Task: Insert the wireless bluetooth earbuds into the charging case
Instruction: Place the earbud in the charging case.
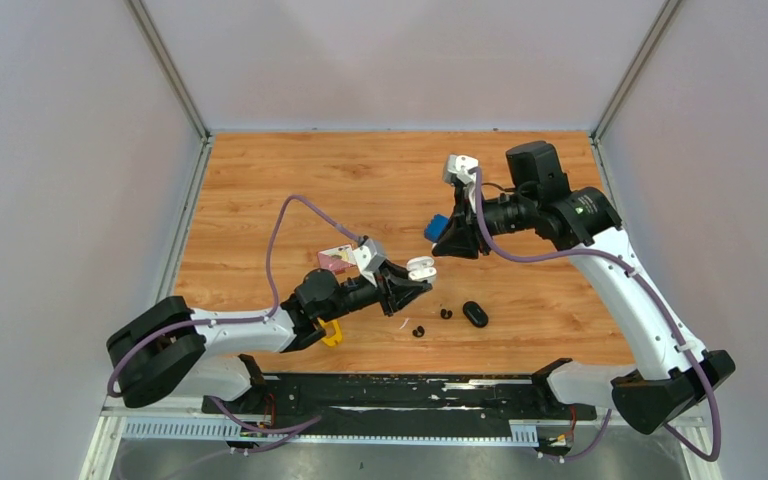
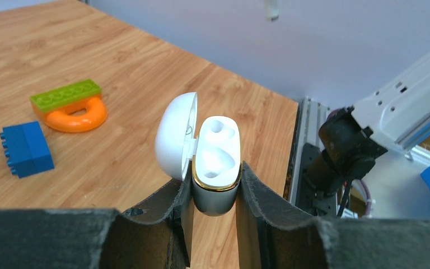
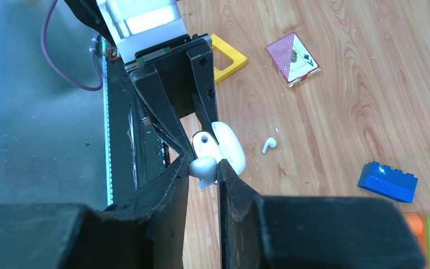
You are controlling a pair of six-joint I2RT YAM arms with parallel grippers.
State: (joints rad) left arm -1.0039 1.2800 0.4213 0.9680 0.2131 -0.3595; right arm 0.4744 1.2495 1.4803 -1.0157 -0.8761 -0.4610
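Observation:
My left gripper [image 2: 215, 180] is shut on the white charging case [image 2: 217, 154], held above the table. Its lid [image 2: 174, 134] stands open, and both sockets inside the gold rim are empty. My right gripper [image 3: 203, 164] is shut on a white earbud [image 3: 201, 168] and hangs just above the case [image 3: 227, 147], apart from it. A second white earbud [image 3: 269, 144] lies on the wood beyond the case. Two black earbuds [image 1: 418, 330] [image 1: 446, 313] lie near the table's front edge, below the case [image 1: 421, 267]. In the top view the right gripper [image 1: 445, 248] is to the right of the case.
A black oval case [image 1: 475, 314] lies right of the black buds. A blue block [image 3: 387, 181] and a green-and-orange block [image 2: 70, 103] sit further back. A playing card [image 3: 292, 58] and a yellow piece [image 3: 227, 56] lie by the left arm. Grey walls enclose the table.

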